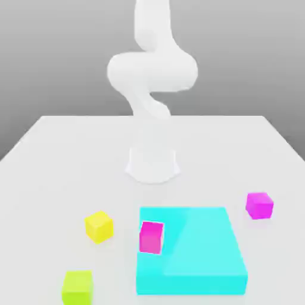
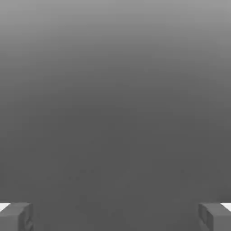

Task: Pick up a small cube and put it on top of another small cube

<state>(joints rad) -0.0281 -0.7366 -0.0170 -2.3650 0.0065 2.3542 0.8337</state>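
Observation:
The small yellow cube (image 1: 99, 226) rests on the white table toward the exterior view's left, near the front. The small purplish-magenta cube (image 1: 260, 205) sits on the table at the exterior view's right, beside the cyan block's far corner. In the hand view my gripper (image 2: 115, 216) is open, its two grey fingertips (image 2: 16, 216) far apart with nothing between them, facing plain grey background. The white arm (image 1: 152, 77) rises from its base at the table's middle and bends up out of the frame.
A big flat cyan block (image 1: 196, 253) lies at the front centre-right, with a hot-pink cube (image 1: 151, 237) at its left edge. A lime yellow-green cube (image 1: 77, 287) sits at the front left. The arm's base (image 1: 152, 164) stands mid-table.

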